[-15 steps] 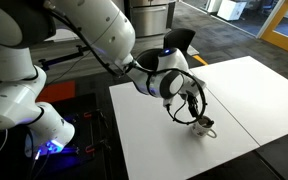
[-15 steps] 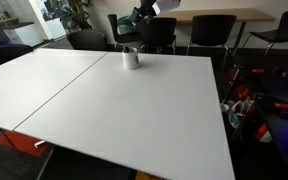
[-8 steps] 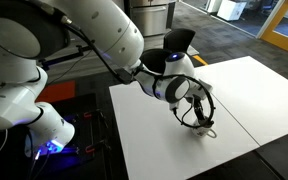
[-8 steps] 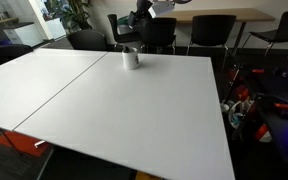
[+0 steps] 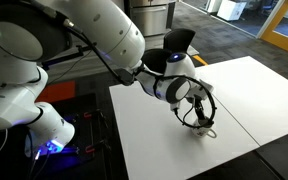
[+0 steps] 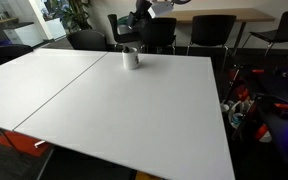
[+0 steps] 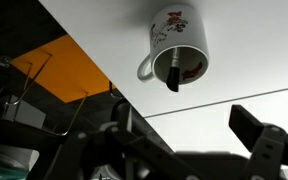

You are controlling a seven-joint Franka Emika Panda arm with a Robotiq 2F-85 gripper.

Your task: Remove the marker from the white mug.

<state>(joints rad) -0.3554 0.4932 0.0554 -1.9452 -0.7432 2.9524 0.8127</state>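
Wrist view: the fingers stand spread wide and hold nothing. The white mug lies at 12 o'clock from them, not yet between them, its handle at 8 o'clock. The marker is inside the mug, its dark end leaning over the rim toward 6 o'clock.

Exterior view along the arm: the fingers hang well above the counter, with the mug at 6 o'clock, close by. Compared with one second ago the wrist has turned and resettled; over the last half second it shows almost no motion.

Exterior view across the counter: the mug stands upright near the far edge, the wrist at 12 o'clock above it.

Judgement: alignment looks finished; the grasp is not yet begun.
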